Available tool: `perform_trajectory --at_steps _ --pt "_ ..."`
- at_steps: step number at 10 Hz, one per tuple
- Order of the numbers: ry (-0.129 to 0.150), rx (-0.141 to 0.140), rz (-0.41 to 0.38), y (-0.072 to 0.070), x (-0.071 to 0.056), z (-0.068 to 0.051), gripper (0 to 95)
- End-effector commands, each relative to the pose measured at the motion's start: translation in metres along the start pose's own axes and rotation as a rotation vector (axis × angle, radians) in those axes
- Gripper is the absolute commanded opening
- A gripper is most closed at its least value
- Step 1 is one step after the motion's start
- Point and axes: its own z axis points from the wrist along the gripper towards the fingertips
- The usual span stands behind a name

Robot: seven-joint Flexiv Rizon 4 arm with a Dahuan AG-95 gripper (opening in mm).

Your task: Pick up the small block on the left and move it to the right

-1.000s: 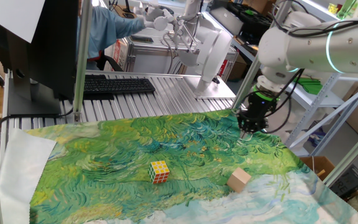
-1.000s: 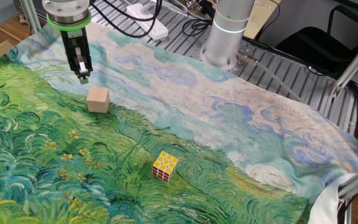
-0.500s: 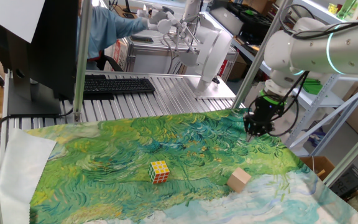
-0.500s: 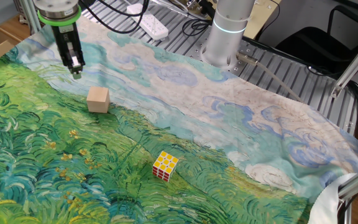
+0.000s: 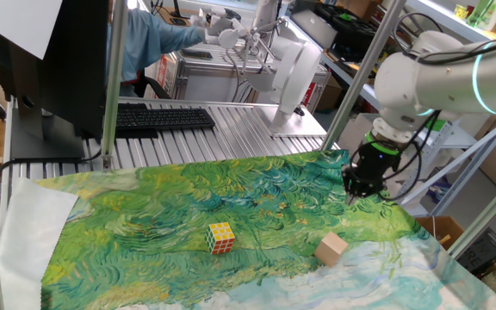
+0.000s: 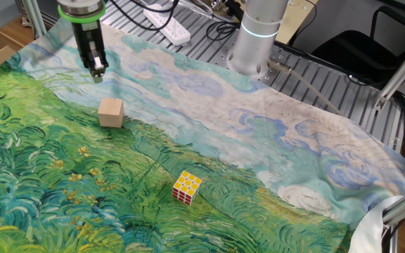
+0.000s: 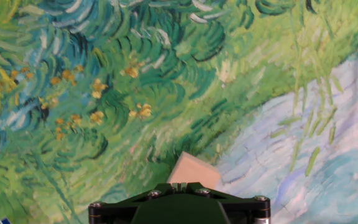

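Note:
The small block (image 5: 331, 249) is a plain tan wooden cube resting on the painted cloth; it also shows in the other fixed view (image 6: 110, 112) and at the bottom of the hand view (image 7: 193, 172). My gripper (image 5: 352, 196) hangs above the cloth, a short way behind the block and apart from it. In the other fixed view the gripper (image 6: 98, 73) has its fingers together and holds nothing. In the hand view the gripper (image 7: 179, 185) partly hides the block's near edge.
A yellow-and-white puzzle cube (image 5: 220, 238) sits on the cloth mid-table, also in the other fixed view (image 6: 187, 187). The robot base (image 6: 255, 42) stands at the cloth's far side. A keyboard (image 5: 158, 118) and metal frame posts (image 5: 110, 82) lie beyond the cloth.
The gripper has drifted sideways above the cloth, toward the right in one fixed view, staying shut and empty. The block and the puzzle cube have not moved.

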Motion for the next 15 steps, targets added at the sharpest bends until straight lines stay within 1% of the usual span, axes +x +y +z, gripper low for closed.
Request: perform_trajectory --at_steps 1,4,5,6,8,11,12,13,14,15 --pt "-0.001 0.000 -0.006 -0.005 0.002 0.003 0.0" --pt "-0.007 -0.005 0.019 -0.019 -0.001 0.010 0.0" --pt "-0.004 -0.006 0.044 -0.023 -0.001 0.012 0.0" --pt "-0.001 -0.010 0.059 -0.024 -0.001 0.012 0.0" --pt "-0.004 -0.011 0.095 -0.025 0.002 0.014 0.0" --pt "-0.012 -0.012 0.142 -0.024 0.012 0.022 0.0" --pt "-0.012 -0.012 0.146 -0.026 0.014 0.024 0.0" --pt "-0.013 -0.011 0.158 -0.030 0.018 0.029 0.0" --pt "-0.011 -0.012 0.182 -0.030 0.018 0.029 0.0" --pt "-0.011 -0.013 0.185 -0.030 0.018 0.029 0.0"
